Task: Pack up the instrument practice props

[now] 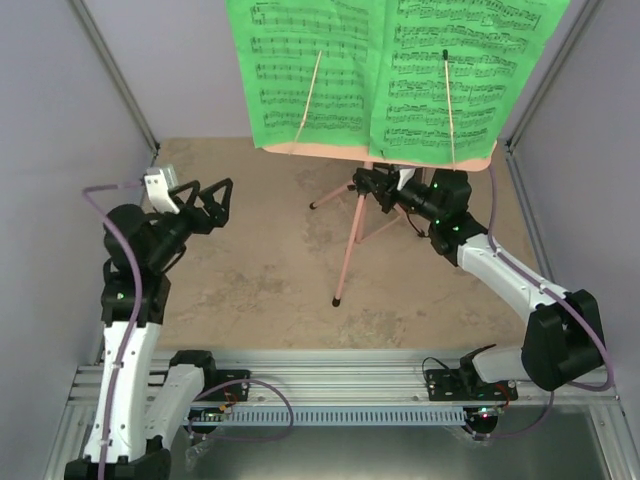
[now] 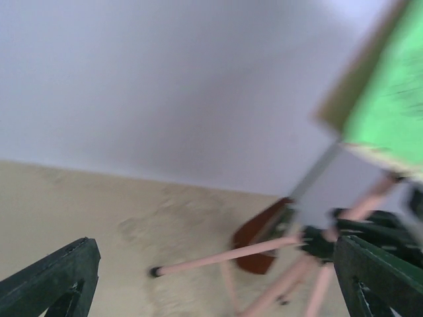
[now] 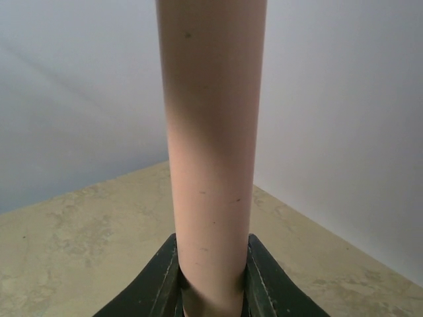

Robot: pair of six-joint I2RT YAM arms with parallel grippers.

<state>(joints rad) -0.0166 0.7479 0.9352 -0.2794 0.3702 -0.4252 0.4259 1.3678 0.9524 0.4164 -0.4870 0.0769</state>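
Right claw [image 3: 211, 285] clamps pink music stand [image 3: 211, 132] post, presumably steadying it near far edge of bench [image 1: 250, 290]; left claw [image 1: 208, 195] apart, empty.

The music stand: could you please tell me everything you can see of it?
The music stand is pale pink, with a smooth round pole and splayed tripod legs, dark-tipped, on the table. It stands upright; its desk holds open green pages. The right gripper is shut around the pole below the desk.
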